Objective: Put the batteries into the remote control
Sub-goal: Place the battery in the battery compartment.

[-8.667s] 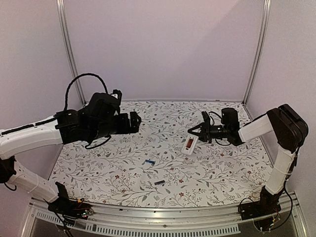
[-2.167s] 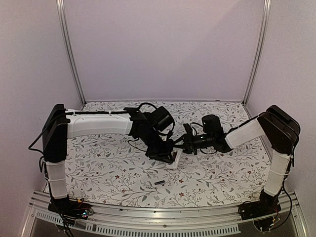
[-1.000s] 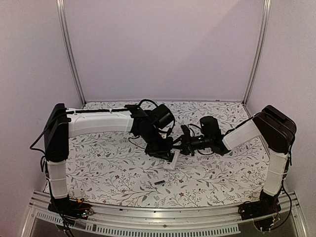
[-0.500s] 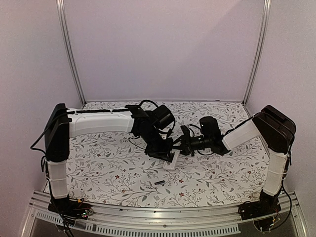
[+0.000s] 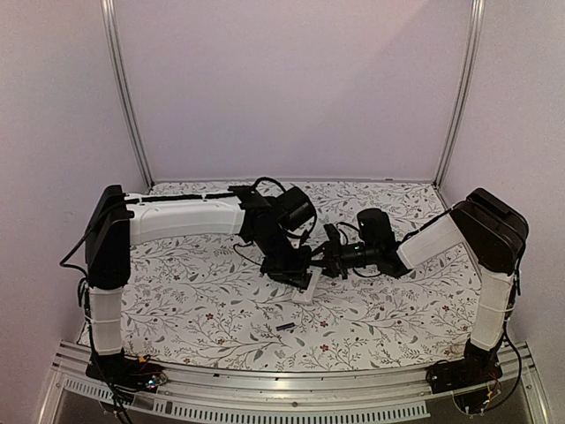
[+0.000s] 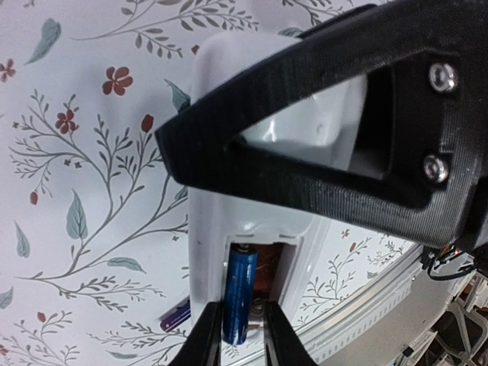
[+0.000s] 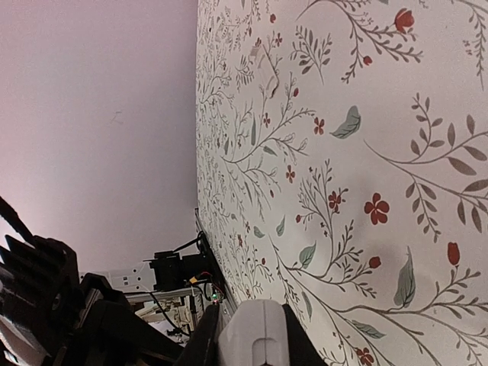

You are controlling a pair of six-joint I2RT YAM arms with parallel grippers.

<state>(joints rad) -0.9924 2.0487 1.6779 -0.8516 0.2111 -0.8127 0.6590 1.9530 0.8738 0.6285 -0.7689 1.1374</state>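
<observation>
The white remote control (image 5: 306,289) (image 6: 210,221) hangs tilted over the mat with its battery bay facing up. My right gripper (image 5: 328,261) (image 7: 252,328) is shut on its upper end. The blue battery (image 6: 240,293) lies in the left slot of the bay, and a bare spring shows in the slot beside it. My left gripper (image 5: 296,268) (image 6: 240,313) straddles the battery's lower end, open a little, with a small gap on the right side. The black battery (image 5: 284,327) (image 6: 175,314) lies on the mat below the remote.
A floral mat (image 5: 194,291) covers the table. A metal rail (image 5: 291,393) runs along the near edge. Pale walls and corner posts (image 5: 124,97) close in the back and sides. Both arms meet over the mat's middle.
The blue battery left the mat and now sits in the remote's bay. Over the last second my left jaws parted slightly around it. The right arm and the remote have held still.
</observation>
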